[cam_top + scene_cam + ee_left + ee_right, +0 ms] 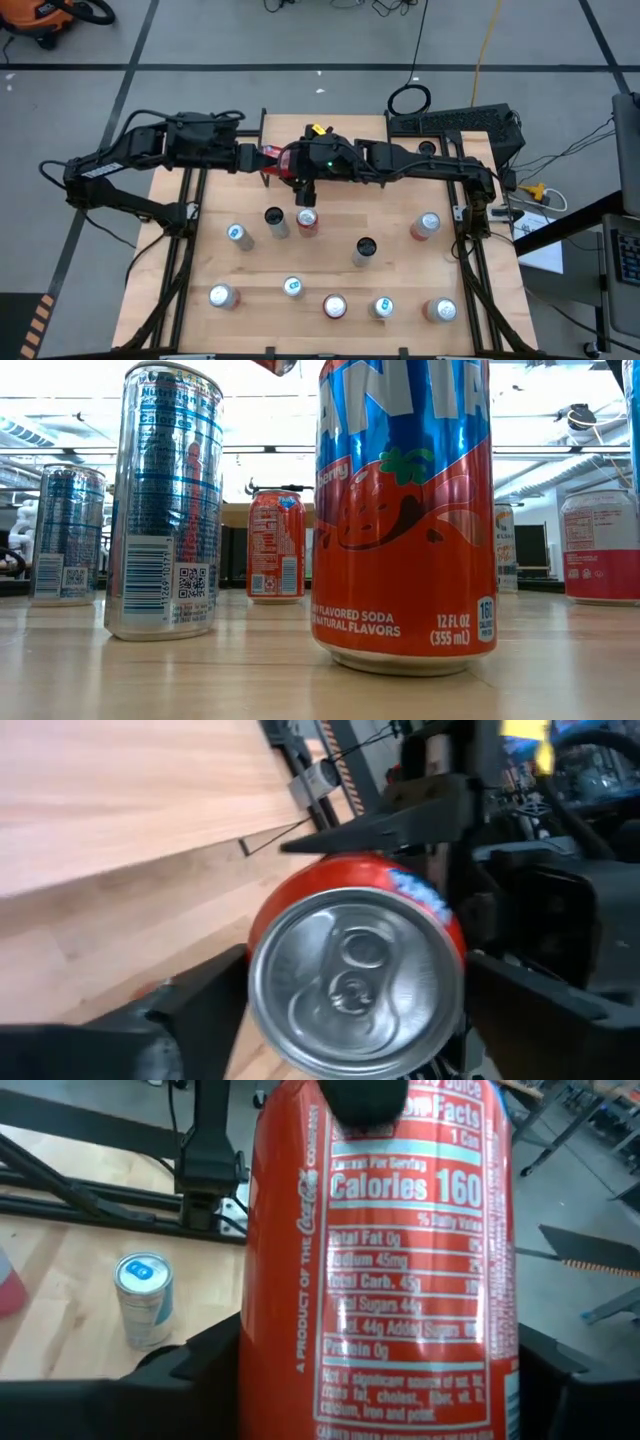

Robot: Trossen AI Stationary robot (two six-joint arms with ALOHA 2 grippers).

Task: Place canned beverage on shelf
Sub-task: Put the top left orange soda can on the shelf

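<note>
Red can hangs near the tabletop's far edge between left gripper and right gripper, both sets of fingers bracketing it, grip unclear, so we'd confirm one hold before the other releases; shelf in view.

A red soda can hangs on its side in the air above the far part of the counter, silver top toward the left arm.
</note>
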